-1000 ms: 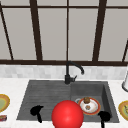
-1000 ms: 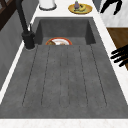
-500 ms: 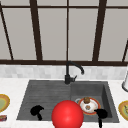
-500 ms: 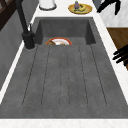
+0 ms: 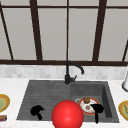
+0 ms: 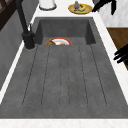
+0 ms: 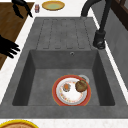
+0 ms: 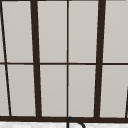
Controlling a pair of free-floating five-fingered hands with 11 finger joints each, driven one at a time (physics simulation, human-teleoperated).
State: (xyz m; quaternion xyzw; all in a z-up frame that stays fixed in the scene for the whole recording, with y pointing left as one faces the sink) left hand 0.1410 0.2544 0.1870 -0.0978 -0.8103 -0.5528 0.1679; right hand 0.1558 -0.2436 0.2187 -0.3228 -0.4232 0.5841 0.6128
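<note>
Right hand has moved toward the plate since the earlier frames: fingers relaxed and empty, it hovers at plate (image 5: 86, 105) in sink (image 5: 106, 96); left hand (image 5: 36, 110) idles, holding nothing. Next: reach on to the brown food on the plate

A plate (image 7: 71, 91) lies in the sink's (image 7: 62, 60) right basin, the faucet (image 5: 71, 72) behind it and the drainboard (image 6: 65, 77) left.

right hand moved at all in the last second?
Yes. In the front view the right hand has moved slightly further over the red-rimmed plate's right edge in the sink basin.
</note>
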